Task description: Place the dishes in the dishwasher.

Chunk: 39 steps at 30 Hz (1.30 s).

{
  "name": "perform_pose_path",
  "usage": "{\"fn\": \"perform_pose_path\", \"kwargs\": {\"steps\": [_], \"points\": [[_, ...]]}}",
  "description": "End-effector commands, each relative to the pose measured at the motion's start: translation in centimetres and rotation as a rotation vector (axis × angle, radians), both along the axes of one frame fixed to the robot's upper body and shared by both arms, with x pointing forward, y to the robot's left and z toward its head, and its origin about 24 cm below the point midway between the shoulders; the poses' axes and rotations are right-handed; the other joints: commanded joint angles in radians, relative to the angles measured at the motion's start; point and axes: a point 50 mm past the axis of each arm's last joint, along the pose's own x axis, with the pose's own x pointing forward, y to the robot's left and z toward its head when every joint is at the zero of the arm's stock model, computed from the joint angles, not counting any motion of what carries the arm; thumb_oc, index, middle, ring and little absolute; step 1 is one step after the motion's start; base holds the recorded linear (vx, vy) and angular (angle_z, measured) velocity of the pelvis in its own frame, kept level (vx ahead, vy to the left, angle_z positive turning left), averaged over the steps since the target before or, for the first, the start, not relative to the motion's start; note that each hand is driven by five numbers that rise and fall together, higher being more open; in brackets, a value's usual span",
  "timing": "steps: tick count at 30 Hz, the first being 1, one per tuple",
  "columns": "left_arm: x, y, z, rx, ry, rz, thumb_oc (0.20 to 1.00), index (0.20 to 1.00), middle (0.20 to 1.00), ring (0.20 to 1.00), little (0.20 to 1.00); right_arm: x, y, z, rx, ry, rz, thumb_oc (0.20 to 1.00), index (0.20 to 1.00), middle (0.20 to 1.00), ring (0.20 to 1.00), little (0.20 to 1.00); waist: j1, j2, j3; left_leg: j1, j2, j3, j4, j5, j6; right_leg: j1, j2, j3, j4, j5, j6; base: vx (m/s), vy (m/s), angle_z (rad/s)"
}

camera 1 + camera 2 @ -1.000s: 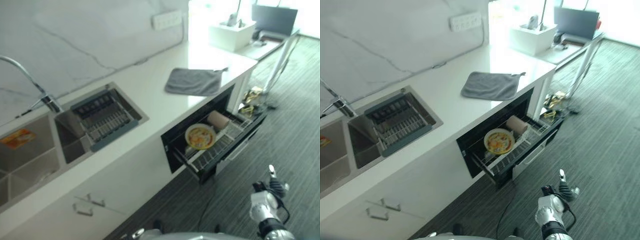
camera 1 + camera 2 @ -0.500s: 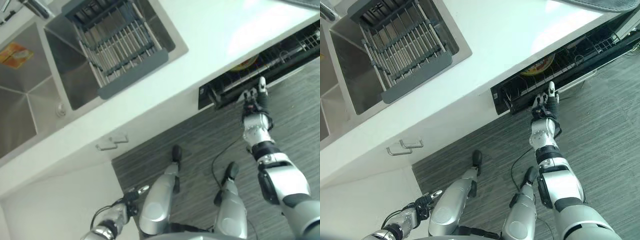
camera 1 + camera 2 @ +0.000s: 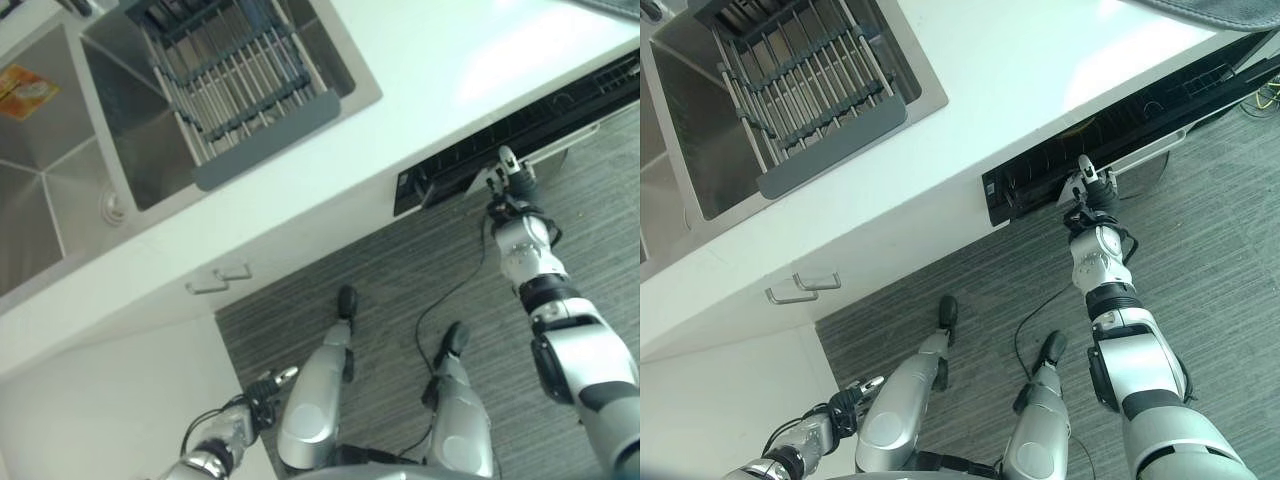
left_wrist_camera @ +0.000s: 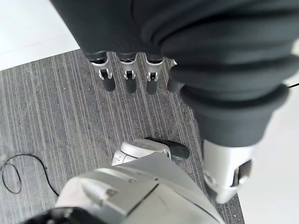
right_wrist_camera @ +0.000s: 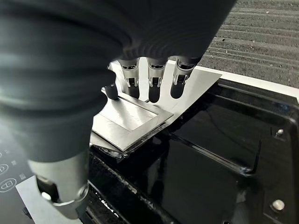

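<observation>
The black dishwasher drawer (image 3: 520,128) under the white counter stands almost pushed in, with only a narrow gap at its top. A sliver of the yellow plate (image 3: 1080,124) shows in that gap; the other dishes are hidden. My right hand (image 3: 508,183) is at the drawer's front, open. In the right wrist view its straight fingers (image 5: 154,84) rest against the silver handle plate (image 5: 131,117) on the glossy black panel (image 5: 210,154). My left hand (image 3: 262,385) hangs low by the white cabinet, and its fingers (image 4: 128,74) are straight over the floor, holding nothing.
A grey drying rack (image 3: 240,90) sits in the steel sink (image 3: 60,170) at the left. The white counter (image 3: 420,70) overhangs the drawer, with a grey cloth (image 3: 1200,8) at its far right edge. Two cabinet handles (image 3: 218,281) jut out below the sink. Grey striped flooring (image 3: 600,230) lies around me.
The camera has tipped down toward the floor. The drawer has slid in from wide open to nearly closed, and my right hand has come down to its front and followed it in.
</observation>
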Motion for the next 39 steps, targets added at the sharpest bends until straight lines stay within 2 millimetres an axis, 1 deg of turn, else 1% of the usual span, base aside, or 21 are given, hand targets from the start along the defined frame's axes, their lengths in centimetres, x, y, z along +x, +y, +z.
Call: {"fn": "perform_pose_path", "kwargs": {"steps": [1, 4, 5, 7, 9, 13, 17, 21, 26, 31, 35, 36, 37, 38, 39], "points": [[-1.1, 2.3, -0.1, 0.076, 0.045, -0.024, 1.000, 1.000, 1.000, 1.000, 1.000, 1.3, 2.4, 10.7, -0.193, -0.352, 0.112, 1.000, 1.000, 1.000, 1.000, 1.000, 0.061, -0.021, -0.053, 0.013, 0.057, -0.031, 0.097, -0.079, -0.047, -0.068, -0.070, -0.001, 0.194, -0.064, 0.015, 0.00, 0.000, 0.00], [-1.4, 2.5, -0.2, 0.077, 0.053, -0.025, 1.000, 1.000, 1.000, 1.000, 1.000, 1.4, 1.9, 12.5, -0.237, -0.379, 0.100, 1.000, 1.000, 1.000, 1.000, 1.000, 0.076, -0.015, -0.055, 0.017, 0.054, -0.037, 0.086, -0.075, -0.049, -0.057, -0.072, -0.016, 0.190, -0.066, 0.016, 0.00, 0.029, 0.10], [-1.6, 2.6, -0.2, 0.080, 0.061, -0.030, 1.000, 1.000, 1.000, 1.000, 1.000, 1.4, 2.0, 13.5, -0.258, -0.396, 0.101, 1.000, 1.000, 1.000, 1.000, 1.000, 0.083, -0.015, -0.058, 0.020, 0.054, -0.040, 0.079, -0.072, -0.049, -0.052, -0.071, -0.023, 0.188, -0.067, 0.016, 0.00, 0.030, 0.13], [-1.9, 2.9, -0.3, 0.081, 0.067, -0.030, 1.000, 1.000, 1.000, 1.000, 1.000, 1.3, 2.1, 14.3, -0.279, -0.416, 0.109, 1.000, 1.000, 1.000, 1.000, 1.000, 0.089, -0.015, -0.059, 0.024, 0.054, -0.044, 0.072, -0.069, -0.050, -0.046, -0.069, -0.029, 0.186, -0.069, 0.016, 0.01, 0.022, 0.09], [-2.5, 3.2, -0.4, 0.085, 0.079, -0.031, 1.000, 1.000, 1.000, 1.000, 1.000, 1.2, 2.3, 15.6, -0.305, -0.451, 0.126, 1.000, 1.000, 1.000, 1.000, 1.000, 0.098, -0.018, -0.062, 0.027, 0.055, -0.048, 0.071, -0.067, -0.050, -0.037, -0.068, -0.038, 0.190, -0.075, 0.013, 0.03, 0.021, 0.06], [-2.7, 3.7, -0.3, 0.091, 0.087, -0.023, 1.000, 1.000, 1.000, 1.000, 1.000, 1.0, 2.8, 17.0, -0.324, -0.498, 0.159, 1.000, 1.000, 1.000, 1.000, 1.000, 0.111, -0.024, -0.065, 0.029, 0.056, -0.052, 0.071, -0.066, -0.051, -0.027, -0.068, -0.052, 0.191, -0.077, 0.014, 0.03, -0.001, 0.13], [-3.2, 4.2, -0.4, 0.097, 0.097, -0.008, 1.000, 1.000, 1.000, 1.000, 1.000, 0.7, 3.9, 18.2, -0.354, -0.548, 0.209, 1.000, 1.000, 1.000, 1.000, 1.000, 0.121, -0.032, -0.068, 0.033, 0.058, -0.054, 0.073, -0.066, -0.050, -0.014, -0.063, -0.060, 0.189, -0.079, 0.012, 0.04, 0.003, 0.07], [-3.7, 5.0, -0.3, 0.111, 0.112, -0.003, 1.000, 1.000, 1.000, 1.000, 1.000, 0.2, 4.4, 19.8, -0.351, -0.635, 0.252, 1.000, 1.000, 1.000, 1.000, 1.000, 0.133, -0.046, -0.072, 0.037, 0.062, -0.060, 0.076, -0.069, -0.049, 0.004, -0.054, -0.069, 0.183, -0.082, 0.011, 0.05, -0.021, 0.09], [-3.8, 5.7, -0.1, 0.126, 0.114, 0.005, 1.000, 1.000, 1.000, 1.000, 1.000, -0.7, 5.2, 21.6, -0.319, -0.743, 0.284, 1.000, 1.000, 1.000, 1.000, 1.000, 0.144, -0.062, -0.075, 0.038, 0.066, -0.062, 0.081, -0.070, -0.048, 0.020, -0.046, -0.077, 0.175, -0.082, 0.012, 0.03, -0.034, 0.01], [-3.8, 6.1, 0.0, 0.143, 0.112, 0.008, 1.000, 1.000, 1.000, 1.000, 1.000, -1.0, 5.5, 22.1, -0.298, -0.786, 0.308, 1.000, 1.000, 1.000, 1.000, 1.000, 0.151, -0.068, -0.078, 0.037, 0.066, -0.067, 0.083, -0.071, -0.046, 0.031, -0.041, -0.081, 0.171, -0.085, 0.013, 0.01, -0.017, 0.00], [-3.8, 6.4, 0.1, 0.169, 0.112, 0.036, 1.000, 1.000, 1.000, 1.000, 1.000, -0.8, 5.4, 21.7, -0.285, -0.764, 0.299, 1.000, 1.000, 1.000, 1.000, 1.000, 0.152, -0.069, -0.080, 0.039, 0.067, -0.067, 0.084, -0.071, -0.046, 0.037, -0.040, -0.082, 0.170, -0.087, 0.013, 0.00, -0.015, 0.03], [-3.8, 6.5, 0.2, 0.170, 0.110, 0.047, 1.000, 1.000, 1.000, 1.000, 1.000, -0.5, 5.3, 20.7, -0.270, -0.723, 0.304, 1.000, 1.000, 1.000, 1.000, 1.000, 0.150, -0.070, -0.085, 0.045, 0.070, -0.065, 0.078, -0.068, -0.047, 0.043, -0.037, -0.080, 0.169, -0.089, 0.013, 0.00, 0.000, 0.00], [-3.8, 6.5, 0.1, 0.170, 0.110, 0.050, 1.000, 1.000, 1.000, 1.000, 1.000, -0.4, 5.2, 20.5, -0.265, -0.712, 0.305, 1.000, 1.000, 1.000, 1.000, 1.000, 0.149, -0.070, -0.086, 0.047, 0.071, -0.065, 0.076, -0.067, -0.048, 0.044, -0.036, -0.079, 0.168, -0.090, 0.012, -0.03, -0.006, 0.00], [-3.8, 6.1, 0.0, 0.160, 0.110, 0.068, 1.000, 1.000, 1.000, 1.000, 1.000, 0.3, 4.9, 17.6, -0.218, -0.618, 0.305, 1.000, 1.000, 1.000, 1.000, 1.000, 0.139, -0.073, -0.096, 0.067, 0.075, -0.060, 0.060, -0.064, -0.049, 0.059, -0.030, -0.076, 0.158, -0.092, 0.010, 0.00, 0.000, 0.00], [-3.9, 6.0, -0.1, 0.158, 0.111, 0.069, 1.000, 1.000, 1.000, 1.000, 1.000, 0.4, 4.8, 16.6, -0.189, -0.595, 0.306, 1.000, 1.000, 1.000, 1.000, 1.000, 0.135, -0.074, -0.098, 0.072, 0.077, -0.058, 0.056, -0.062, -0.050, 0.063, -0.029, -0.076, 0.155, -0.091, 0.009, -0.03, -0.018, 0.01]]}}
